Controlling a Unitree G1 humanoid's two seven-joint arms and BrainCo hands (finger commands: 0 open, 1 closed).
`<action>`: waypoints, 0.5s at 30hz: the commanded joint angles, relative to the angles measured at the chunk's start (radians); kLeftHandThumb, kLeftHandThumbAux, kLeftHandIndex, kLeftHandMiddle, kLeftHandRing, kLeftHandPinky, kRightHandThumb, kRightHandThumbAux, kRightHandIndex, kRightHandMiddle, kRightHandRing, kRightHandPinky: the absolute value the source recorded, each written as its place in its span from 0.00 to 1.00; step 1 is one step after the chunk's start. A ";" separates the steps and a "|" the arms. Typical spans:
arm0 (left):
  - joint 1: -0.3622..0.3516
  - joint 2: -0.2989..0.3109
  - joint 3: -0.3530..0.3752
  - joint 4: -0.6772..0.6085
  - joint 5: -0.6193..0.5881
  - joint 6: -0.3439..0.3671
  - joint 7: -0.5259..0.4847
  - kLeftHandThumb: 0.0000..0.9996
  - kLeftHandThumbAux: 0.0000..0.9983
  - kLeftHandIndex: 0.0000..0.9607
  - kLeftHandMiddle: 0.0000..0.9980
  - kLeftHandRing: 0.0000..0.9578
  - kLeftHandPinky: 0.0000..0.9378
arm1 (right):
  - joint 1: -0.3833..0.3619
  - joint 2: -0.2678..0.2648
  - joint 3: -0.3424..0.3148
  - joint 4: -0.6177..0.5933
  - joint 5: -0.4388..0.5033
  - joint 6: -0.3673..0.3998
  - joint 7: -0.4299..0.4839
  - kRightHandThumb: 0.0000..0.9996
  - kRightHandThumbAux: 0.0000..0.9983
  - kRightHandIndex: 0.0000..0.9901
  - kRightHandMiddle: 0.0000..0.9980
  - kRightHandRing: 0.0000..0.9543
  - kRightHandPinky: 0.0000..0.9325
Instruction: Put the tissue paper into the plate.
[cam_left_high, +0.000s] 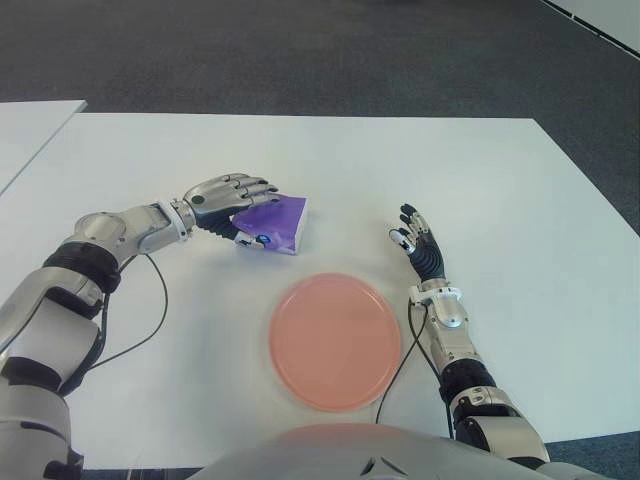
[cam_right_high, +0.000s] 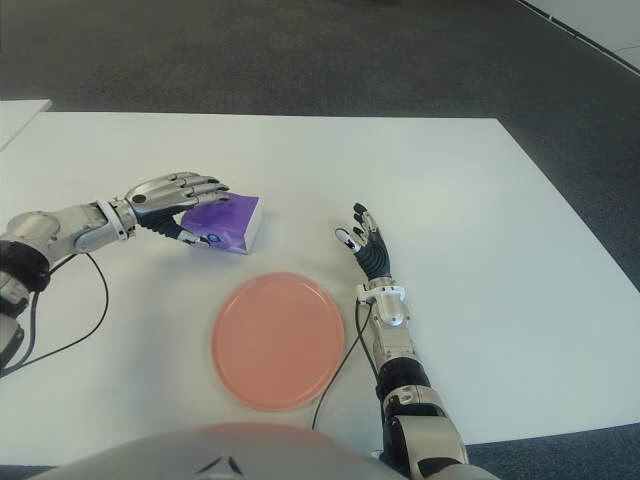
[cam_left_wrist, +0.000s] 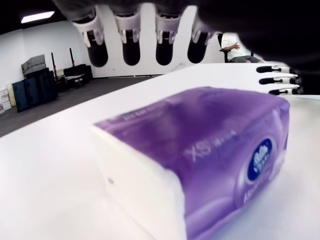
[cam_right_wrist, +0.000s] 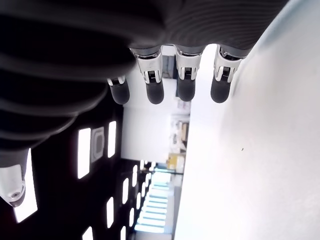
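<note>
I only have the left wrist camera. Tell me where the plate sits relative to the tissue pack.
Observer: The pink plate lies nearer the robot than the tissue pack and slightly to its right, with bare table between them.
Operator: Confirm nothing is in the plate.
Observer: It holds nothing.
Operator: Report the right hand; I see only fingertips.
Observer: The right hand shows just right of the plate's far edge, fingers spread, holding nothing. From the eye views, the left hand reaches in from the pack's left, fingers over its top.
</note>
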 joint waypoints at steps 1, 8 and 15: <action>0.012 -0.018 -0.024 0.021 0.007 -0.013 -0.016 0.36 0.10 0.00 0.00 0.00 0.00 | 0.056 0.022 0.011 0.059 0.000 0.022 0.004 0.00 0.48 0.00 0.00 0.00 0.00; 0.007 -0.041 -0.038 0.041 0.015 -0.011 0.004 0.37 0.10 0.00 0.00 0.00 0.00 | 0.060 0.023 0.010 0.060 -0.006 0.015 -0.006 0.00 0.47 0.00 0.00 0.00 0.00; -0.002 -0.086 -0.059 0.087 0.014 -0.001 0.036 0.37 0.11 0.00 0.00 0.00 0.00 | 0.062 0.022 0.008 0.062 -0.010 0.002 -0.016 0.00 0.46 0.00 0.00 0.00 0.00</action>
